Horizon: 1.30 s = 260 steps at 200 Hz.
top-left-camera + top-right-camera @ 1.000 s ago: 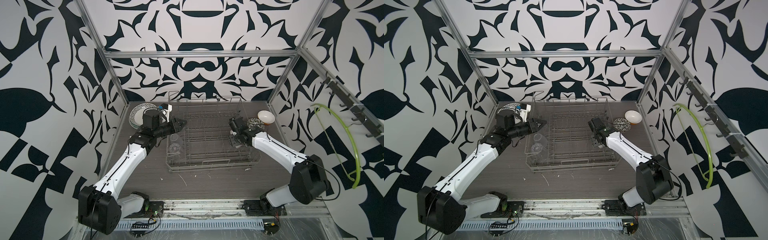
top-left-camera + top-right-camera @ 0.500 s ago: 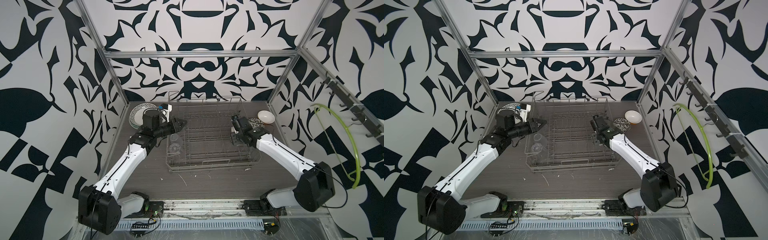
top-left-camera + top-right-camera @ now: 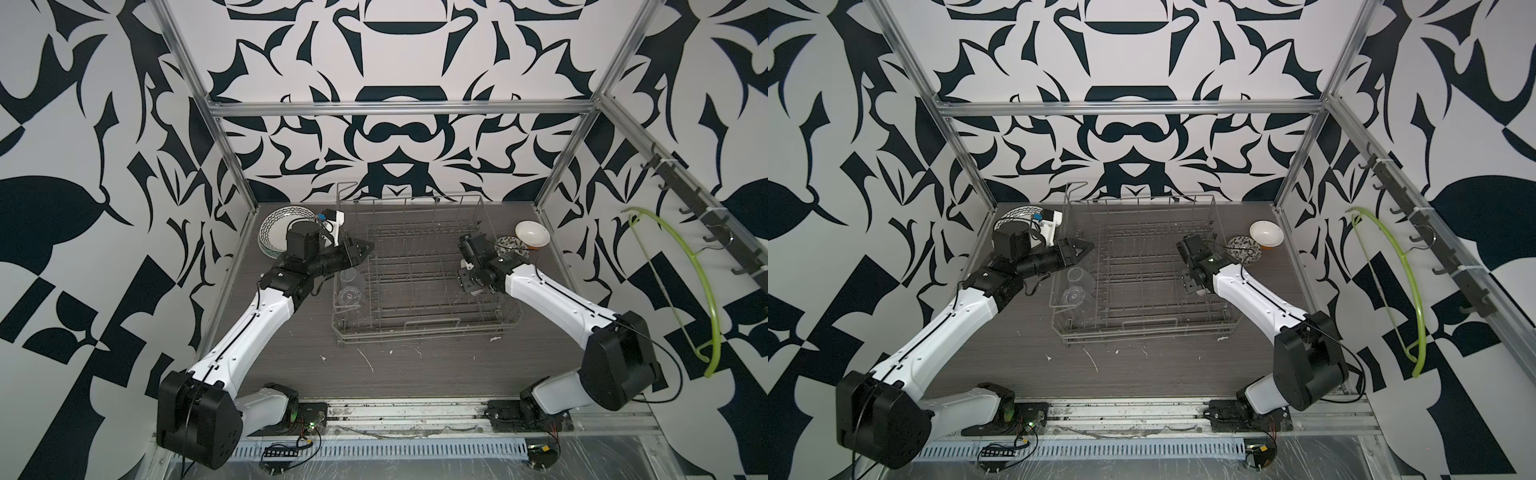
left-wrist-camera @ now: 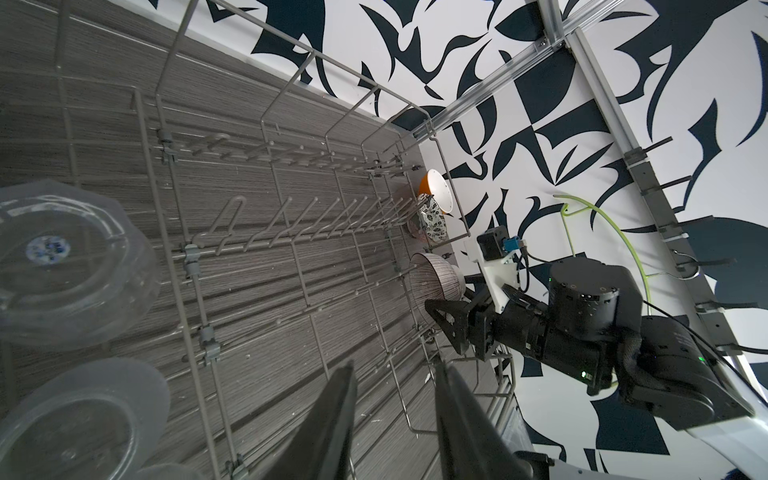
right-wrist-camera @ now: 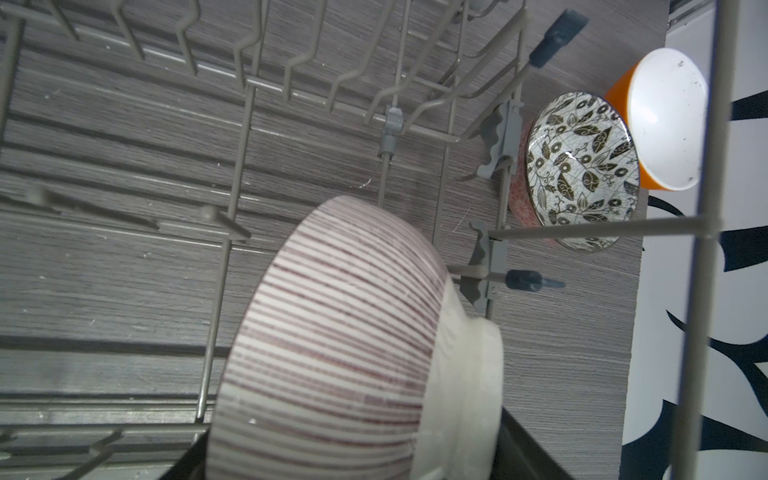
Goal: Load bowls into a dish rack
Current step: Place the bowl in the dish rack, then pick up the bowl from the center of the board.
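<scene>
Left pincer (image 4: 395, 370) hung over the left edge of the dish rack (image 3: 415, 291), jaws part spread, empty, clear glasses (image 3: 351, 286) below it. Right pincer (image 3: 467, 284) was at the rack's right edge, jaws wide around the striped bowl (image 5: 345, 332). That bowl lay on its side among the tines, foot toward the right wall. Clamped or let go: couldn't tell. The other 2, floral bowl (image 5: 582, 170) and orange bowl (image 5: 665, 116), sat on the counter (image 3: 415, 365) just past the rack's right edge, right of centre in both top views. Right arm was nearer.

3 bowls (image 5: 345, 332) (image 5: 582, 170) (image 5: 665, 116) — 1 dish rack (image 3: 415, 332), 2 clear glasses (image 3: 352, 279) (image 3: 348, 296), 1 patterned plate (image 3: 274, 224)
</scene>
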Available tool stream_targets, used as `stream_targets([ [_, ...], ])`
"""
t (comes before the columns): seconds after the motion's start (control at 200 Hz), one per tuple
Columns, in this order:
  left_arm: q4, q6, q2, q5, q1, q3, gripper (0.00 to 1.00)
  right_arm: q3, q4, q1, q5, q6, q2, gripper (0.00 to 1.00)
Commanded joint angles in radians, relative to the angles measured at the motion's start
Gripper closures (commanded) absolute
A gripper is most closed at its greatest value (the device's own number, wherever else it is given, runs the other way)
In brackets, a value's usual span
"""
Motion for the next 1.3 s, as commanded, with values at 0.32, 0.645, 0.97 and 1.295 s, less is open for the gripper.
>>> stream_targets([
  [0.32, 0.017, 0.014, -0.015, 0.004, 0.005, -0.014, 0.62, 0.070, 0.113, 0.009, 0.058, 0.028, -0.028, 0.19],
  [0.645, 0.017, 0.006, -0.034, 0.009, 0.003, -0.021, 0.62, 0.022, 0.150, -0.021, 0.214, 0.092, -0.209, 0.19],
  [0.97, -0.001, 0.010, -0.100, -0.011, 0.003, -0.046, 0.62, 0.011, 0.138, -0.325, 0.092, 0.185, -0.253, 0.25],
  [1.295, 0.122, -0.108, -0.191, -0.081, -0.003, -0.143, 0.60, -0.030, 0.270, -0.616, -0.240, 0.286, -0.117, 0.33],
])
